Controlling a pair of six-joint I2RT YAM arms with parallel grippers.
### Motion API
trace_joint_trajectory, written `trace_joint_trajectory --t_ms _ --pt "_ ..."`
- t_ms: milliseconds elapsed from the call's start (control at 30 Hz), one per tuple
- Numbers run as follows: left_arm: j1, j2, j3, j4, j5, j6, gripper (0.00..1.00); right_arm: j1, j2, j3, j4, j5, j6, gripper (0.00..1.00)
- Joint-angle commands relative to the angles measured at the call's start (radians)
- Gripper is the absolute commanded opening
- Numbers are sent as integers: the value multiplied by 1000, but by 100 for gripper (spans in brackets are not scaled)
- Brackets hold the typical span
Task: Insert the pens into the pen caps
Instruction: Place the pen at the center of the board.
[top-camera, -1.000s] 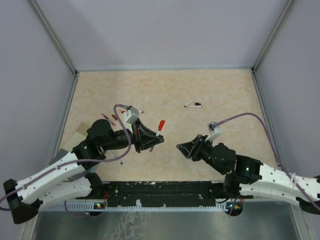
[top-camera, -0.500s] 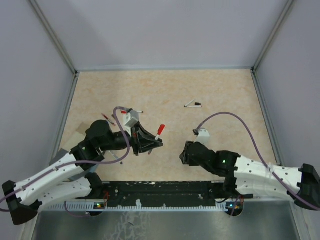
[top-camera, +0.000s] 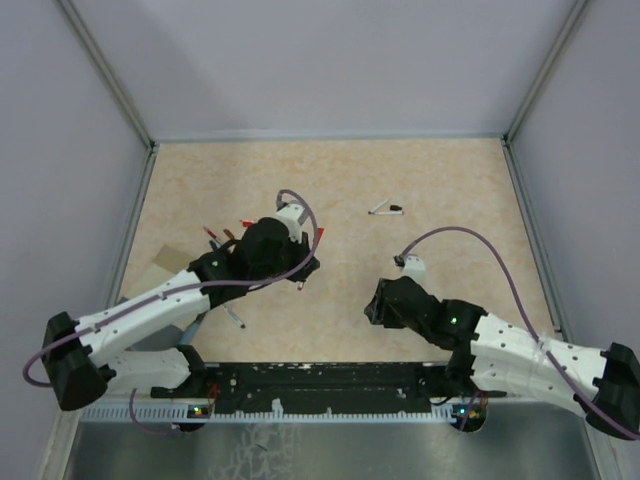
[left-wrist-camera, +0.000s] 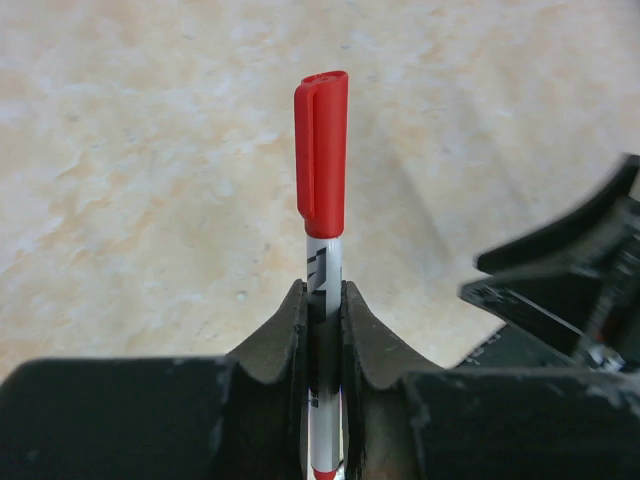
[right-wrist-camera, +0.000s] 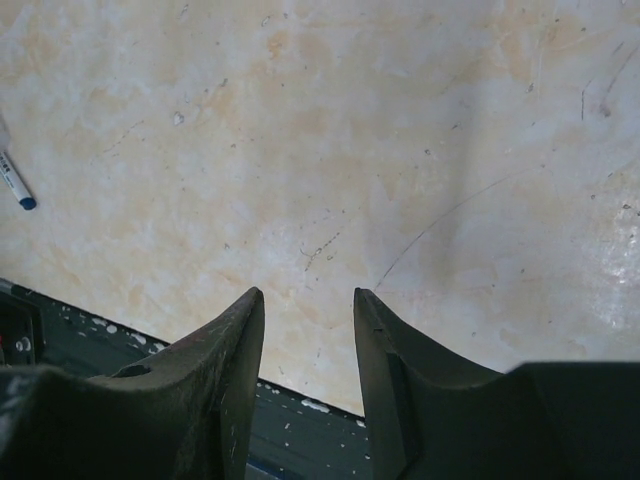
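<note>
The left jaws were closed on a thin white-barrelled marker pen (left-wrist-camera: 324, 285) with black print, pinching its barrel between them. In the left wrist view the pen stood upright in the middle of the frame. A red plastic clip cap (left-wrist-camera: 322, 150) was seated on its upper end, clear of the jaws, and a small red end showed below them at the bottom edge. In the overhead view the same red cap (top-camera: 320, 237) poked out just right of the left arm's black wrist, left of centre, above the beige marbled surface (top-camera: 420, 170). The right jaws stood apart with nothing between them, showing only bare surface in the gap, and pointed toward the left from right of centre, well apart from the held pen. At the left edge of the right wrist view lay part of a white pen with a blue tip (right-wrist-camera: 16, 185), flat on the surface. Two white pens and a black cap (top-camera: 385, 209) lay together in the upper middle of the overhead view, well away from both arms. Several small red-ended pens (top-camera: 213, 236) lay close together just upper left of the left arm, partly hidden by it. A black rail (top-camera: 330, 378) ran along the bottom edge of the surface, and a purple cable (top-camera: 480, 245) looped above the right arm.
</note>
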Motion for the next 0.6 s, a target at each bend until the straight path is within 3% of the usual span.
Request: trace_joint_trajectory --t_ms 0,233,567 --pt "35 160 125 -193 -177 -38 0 -7 -33 9 37 -14 -28 41" --pt "94 330 158 -151 -204 -5 0 -7 -77 -6 30 -29 -3 40" --pt "269 497 199 -53 -111 63 0 -8 -137 -71 69 -63 61 36"
